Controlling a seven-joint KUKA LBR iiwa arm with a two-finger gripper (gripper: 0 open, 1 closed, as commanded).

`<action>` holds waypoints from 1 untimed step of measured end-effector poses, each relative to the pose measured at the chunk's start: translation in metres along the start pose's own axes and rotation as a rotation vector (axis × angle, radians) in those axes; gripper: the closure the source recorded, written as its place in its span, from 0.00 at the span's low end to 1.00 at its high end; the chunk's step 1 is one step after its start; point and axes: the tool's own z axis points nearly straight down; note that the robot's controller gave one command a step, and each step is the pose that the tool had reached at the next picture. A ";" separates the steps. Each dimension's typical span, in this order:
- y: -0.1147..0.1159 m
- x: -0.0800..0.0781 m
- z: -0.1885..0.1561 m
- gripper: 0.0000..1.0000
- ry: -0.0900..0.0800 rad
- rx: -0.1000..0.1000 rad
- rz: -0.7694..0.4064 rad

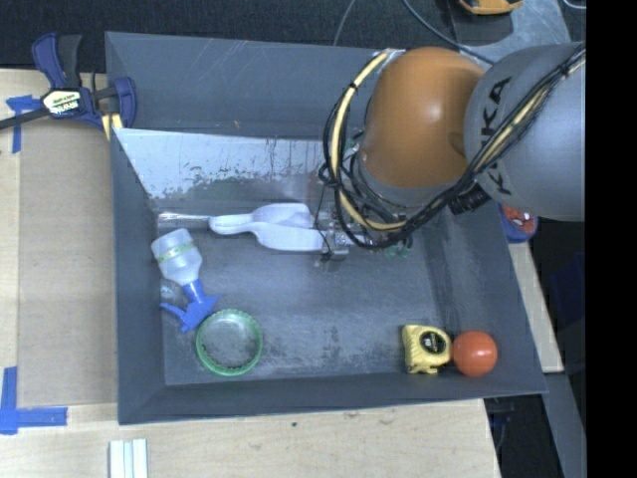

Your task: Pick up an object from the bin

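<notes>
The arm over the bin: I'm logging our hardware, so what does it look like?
The arm is a thick, rounded grey link with dark KUKA lettering. An orange dome cover caps its wrist, and yellow and black cables loop around that cover. Below it sits a small dark metal gripper.

My gripper (333,245) hangs toward the back of the bin (299,394), near its middle. A scoop (267,228) lies just to its left, bowl end beside me and handle running left. Further left and a little nearer the front is a small spray bottle. In front of its white body lies its trigger head (189,310), touching a ring-shaped lid (229,343) at the front left. In the front right corner, a tape measure (425,350) touches a ball (477,354) on its right.
</notes>
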 end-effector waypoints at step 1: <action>-0.018 -0.001 -0.078 1.00 -0.010 0.001 -0.196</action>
